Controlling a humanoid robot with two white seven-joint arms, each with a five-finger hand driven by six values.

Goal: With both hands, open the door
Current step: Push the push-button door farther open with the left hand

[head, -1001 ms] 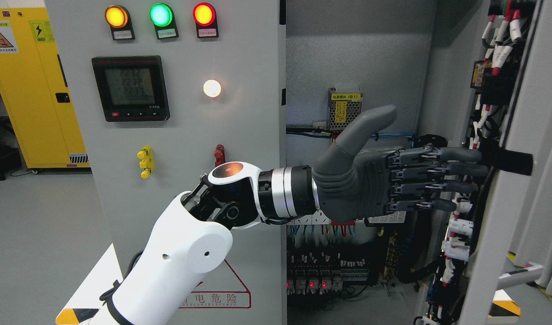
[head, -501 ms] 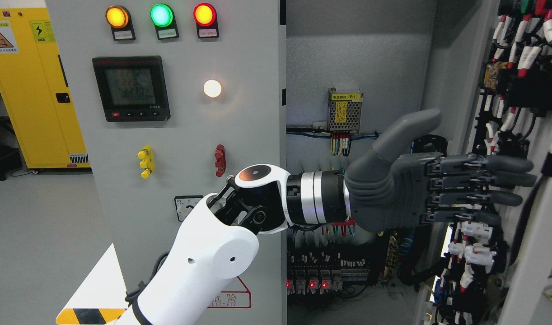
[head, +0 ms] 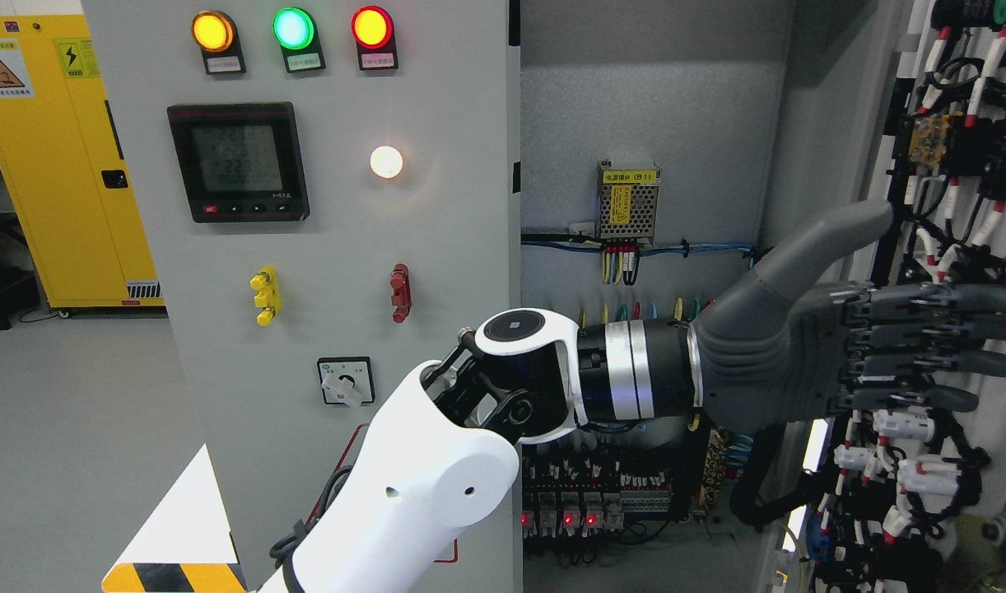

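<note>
Head view, one arm entered from lower left. Left hand (head: 791,362): grey, fingers (head: 931,329) straight and side by side, thumb raised, nothing grasped; fingertips reach the wired inner face of the open right door (head: 964,247), contact uncertain. Door stands swung wide at right edge. Closed left door (head: 437,247) carries indicator lamps (head: 293,29) and meter (head: 238,161). Cabinet interior (head: 635,148) exposed between the doors.

Bright even indoor light; sharp focus; white lamp (head: 386,161) glares slightly.
</note>
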